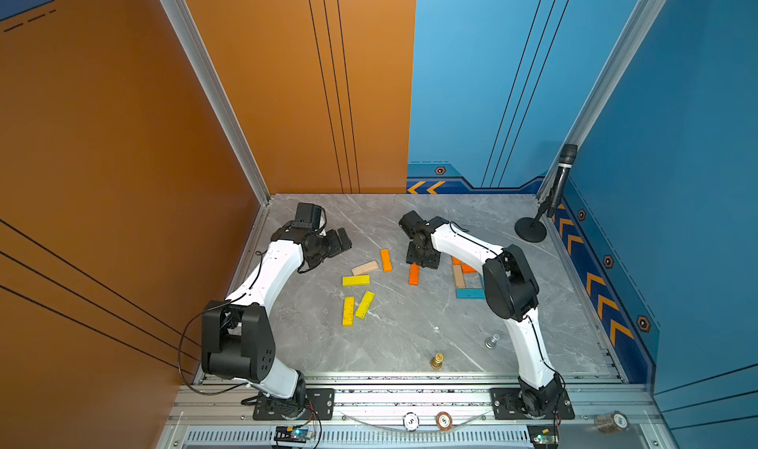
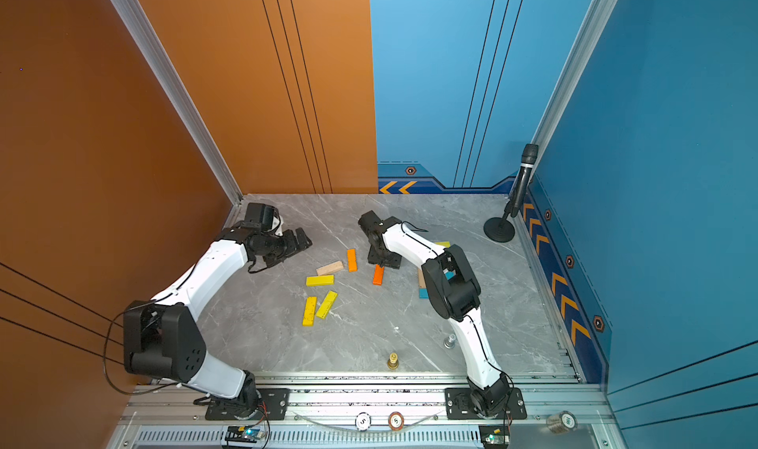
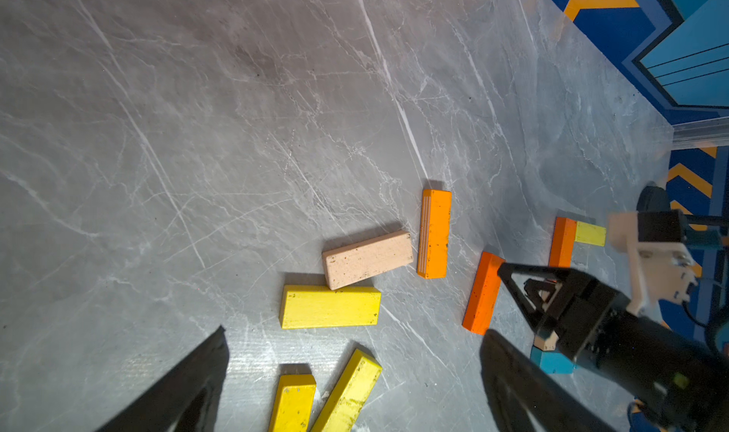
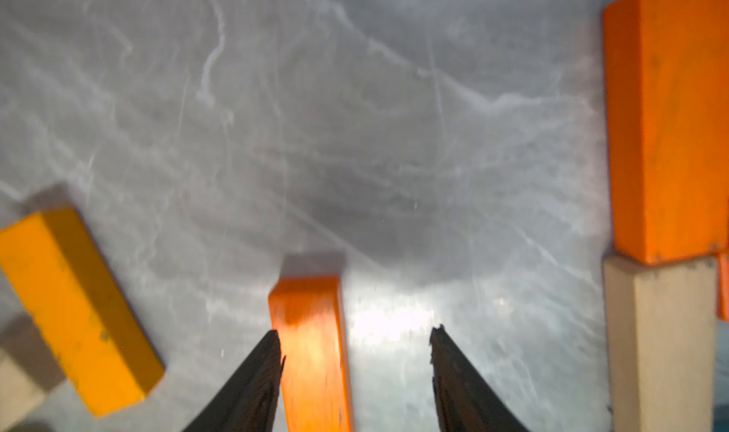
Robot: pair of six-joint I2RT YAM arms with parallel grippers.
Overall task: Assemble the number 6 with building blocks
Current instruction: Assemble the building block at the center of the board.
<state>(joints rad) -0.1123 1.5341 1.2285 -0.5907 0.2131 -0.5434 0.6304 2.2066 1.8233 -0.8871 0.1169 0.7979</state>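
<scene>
The right gripper (image 4: 357, 331) is spread over the darker orange block (image 4: 307, 311), one finger touching it, so I'd centre it before pinching, lest the block skid.

Robot test booth: aluminium frame (image 1: 207, 78), printed panels (image 1: 102, 119), rail-mounted arms (image 1: 270, 270), microphone (image 1: 564, 172).

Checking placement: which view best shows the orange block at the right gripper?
Left wrist: the orange block shows nearly whole, lying flat. Right wrist gives one blurred end inside the right gripper; both top views show it small, partly covered.
</scene>
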